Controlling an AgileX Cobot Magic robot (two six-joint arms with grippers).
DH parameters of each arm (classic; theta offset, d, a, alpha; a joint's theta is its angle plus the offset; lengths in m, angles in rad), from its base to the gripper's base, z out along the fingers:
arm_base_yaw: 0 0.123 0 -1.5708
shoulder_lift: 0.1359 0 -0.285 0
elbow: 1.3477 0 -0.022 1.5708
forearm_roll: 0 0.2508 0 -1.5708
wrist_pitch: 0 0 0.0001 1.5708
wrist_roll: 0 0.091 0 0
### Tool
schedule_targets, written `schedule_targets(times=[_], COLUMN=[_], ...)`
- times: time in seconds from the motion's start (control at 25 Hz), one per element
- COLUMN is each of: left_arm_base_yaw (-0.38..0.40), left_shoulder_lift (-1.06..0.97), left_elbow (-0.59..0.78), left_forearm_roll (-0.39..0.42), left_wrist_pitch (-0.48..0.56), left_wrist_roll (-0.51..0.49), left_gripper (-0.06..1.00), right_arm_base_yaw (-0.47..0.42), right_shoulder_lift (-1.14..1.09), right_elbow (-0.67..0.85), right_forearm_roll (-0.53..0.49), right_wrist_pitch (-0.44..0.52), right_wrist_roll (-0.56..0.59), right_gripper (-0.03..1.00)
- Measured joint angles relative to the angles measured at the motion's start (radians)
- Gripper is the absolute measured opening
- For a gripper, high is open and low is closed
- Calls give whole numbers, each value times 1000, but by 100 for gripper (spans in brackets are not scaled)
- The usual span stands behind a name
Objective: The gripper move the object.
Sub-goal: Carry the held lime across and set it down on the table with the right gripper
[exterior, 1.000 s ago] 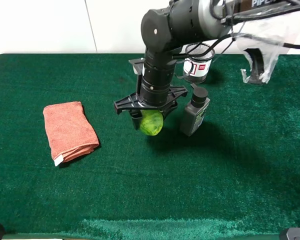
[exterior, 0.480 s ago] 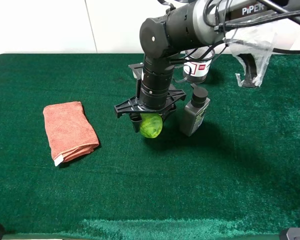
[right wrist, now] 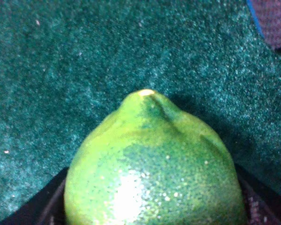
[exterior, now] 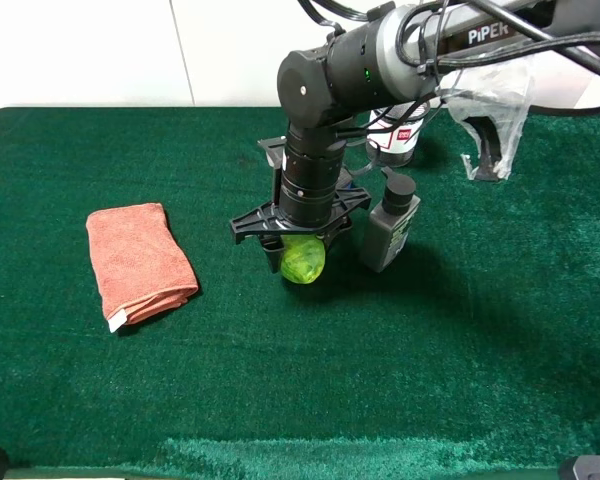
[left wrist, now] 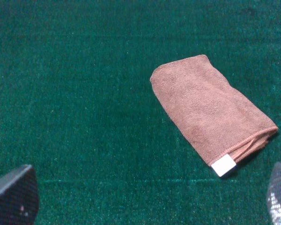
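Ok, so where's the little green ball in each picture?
Exterior high: near the middle, the green ball held in the right gripper, beside the grey bottle.
Left wrist: not in it; just the orange towel.
Right wrist: the green ball fills much of the picture.
Shared landmark: the green mat, in all three.

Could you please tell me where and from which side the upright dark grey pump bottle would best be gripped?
The dark grey pump bottle stands upright, so I would grip its flat-sided body, below the narrow black pump cap, coming from its right in the high view. That side looks open, while the right gripper, shut on the lime-green ball, crowds its left.
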Motion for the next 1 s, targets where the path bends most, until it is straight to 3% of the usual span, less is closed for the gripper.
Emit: schedule_targets(times=[0.2,0.32,0.44,1.0], left_arm_base_yaw=[0,0,0,0], left_shoulder_lift=[0,0,0,0], left_elbow=[0,0,0,0], left_forearm_roll=[0,0,0,0], left_wrist_pitch=[0,0,0,0], left_wrist_roll=[0,0,0,0], left_gripper=[99,99,99,99], right_arm_base_yaw=[0,0,0,0], right_shoulder_lift=[0,0,0,0], right_elbow=[0,0,0,0], right_forearm_roll=[0,1,5,12], right_wrist_pitch=[0,0,1,45], right_wrist_roll=[0,0,0,2], right_gripper=[49,61,68,70])
